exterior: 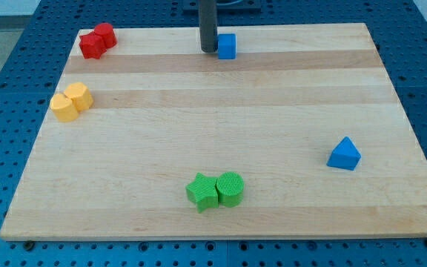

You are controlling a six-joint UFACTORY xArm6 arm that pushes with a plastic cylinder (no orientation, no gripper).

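Board: pale wooden table top (221, 215), planks running across the view
Surround: blue perforated metal surface (6, 67) on all sides
Light: even, soft

A lab bench: wooden board (221, 141) on a blue perforated table (6, 74), with small coloured test blocks.

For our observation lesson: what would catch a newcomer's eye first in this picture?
The dark rod stands out at the view's top centre, my tip right beside the blue cube on its left. Next come the coloured pairs: red blocks at top left, yellow blocks at left, a green star touching a green cylinder at bottom. A blue triangular block sits alone at right.
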